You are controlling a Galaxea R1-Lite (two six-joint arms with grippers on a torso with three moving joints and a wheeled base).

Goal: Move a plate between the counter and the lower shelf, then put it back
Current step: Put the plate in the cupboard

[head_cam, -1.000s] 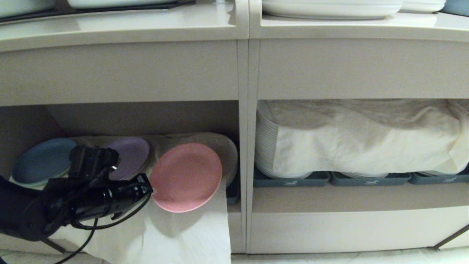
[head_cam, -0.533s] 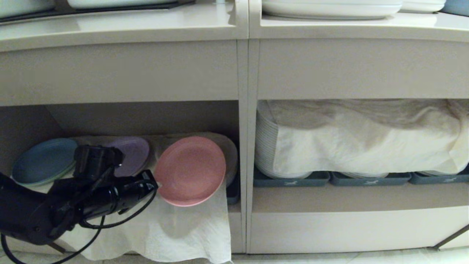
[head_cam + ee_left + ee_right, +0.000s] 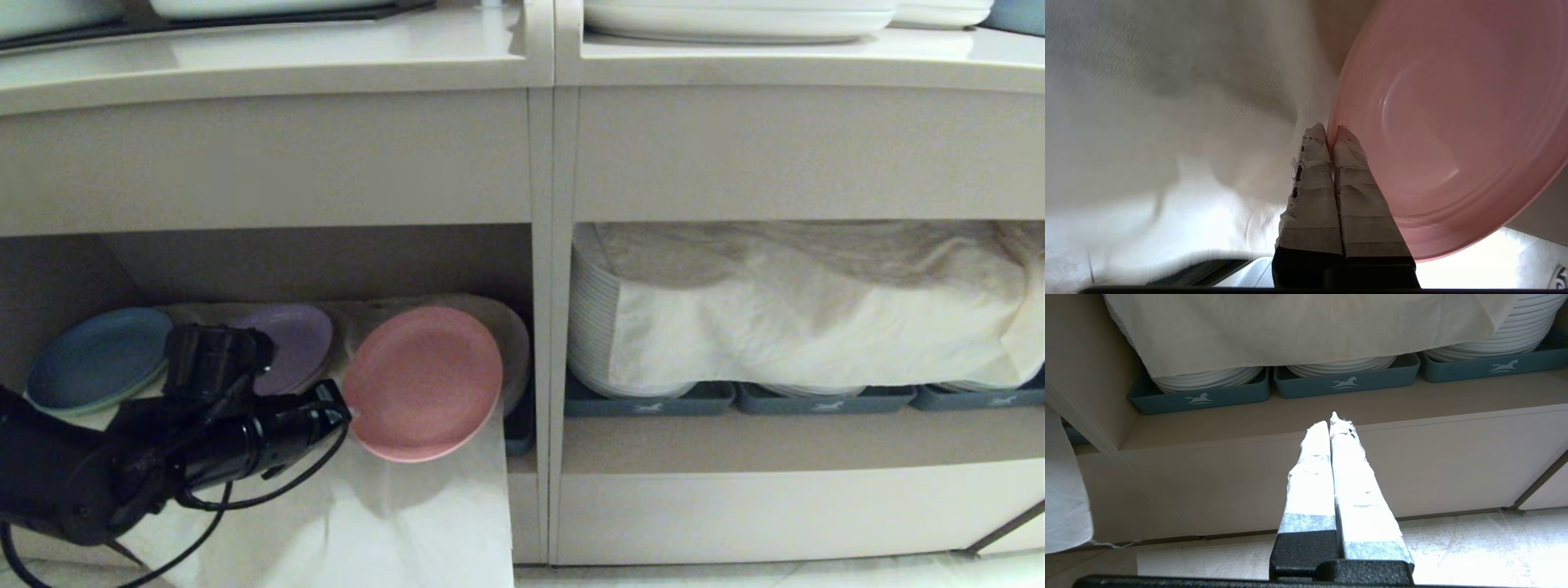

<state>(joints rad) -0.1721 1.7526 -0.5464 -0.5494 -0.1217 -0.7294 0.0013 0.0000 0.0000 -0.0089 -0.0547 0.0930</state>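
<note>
At lower shelf [image 3: 326, 269] mouth: left gripper [image 3: 341, 415] clamped on near rim of plate [image 3: 424, 382], disc extending rightward, tilted; right gripper [image 3: 1333, 420] closed, empty, farther off.

Lower shelf [image 3: 326, 261], left of your divider [image 3: 542, 327]: the plate [image 3: 424, 382] over the cloth [image 3: 408, 523], gripper [image 3: 341, 412] at its 9 o'clock rim; plate stacks [image 3: 596, 327] at 3 o'clock.

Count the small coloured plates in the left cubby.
3. Blue plate at the far left, purple plate beside it, pink plate nearest the divider, pinched at its rim by the left gripper. The white cloth may hide more.
</note>
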